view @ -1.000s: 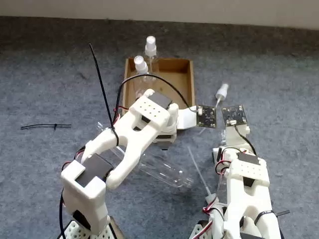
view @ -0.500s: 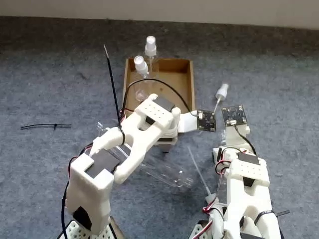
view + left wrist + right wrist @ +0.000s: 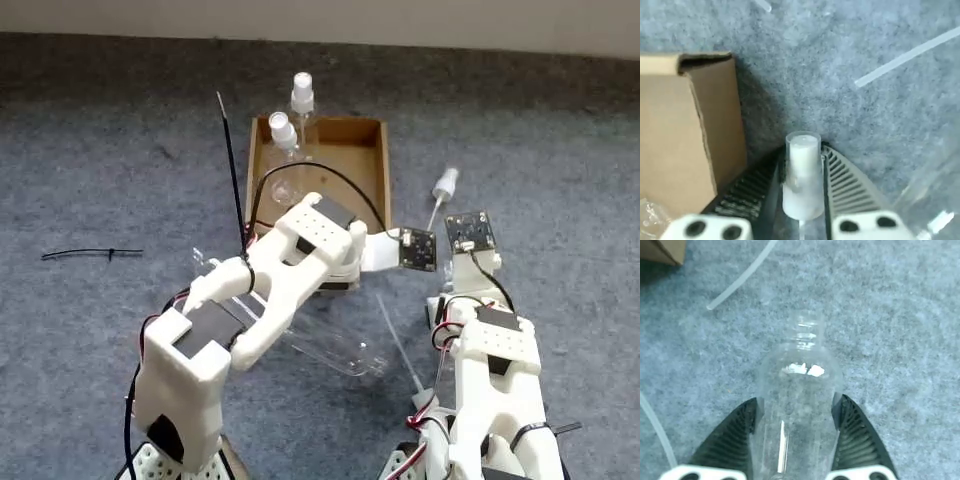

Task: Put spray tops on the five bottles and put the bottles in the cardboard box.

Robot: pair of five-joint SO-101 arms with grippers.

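My left gripper is shut on a white spray top, held just off the front right corner of the cardboard box. In the high view the left arm stretches over that corner of the box. My right gripper is shut on an upright clear bottle with a bare threaded neck. Two bottles with spray tops stand at the box's far left. Another clear bottle lies on the carpet under the left arm.
A loose spray top with its tube lies right of the box. A thin clear tube lies between the arms, also in the wrist views. A black zip tie lies at the far left.
The left arm has shifted a little to the right and nearer, carrying the spray top along the box's front right corner. The right arm has kept still with its bottle.
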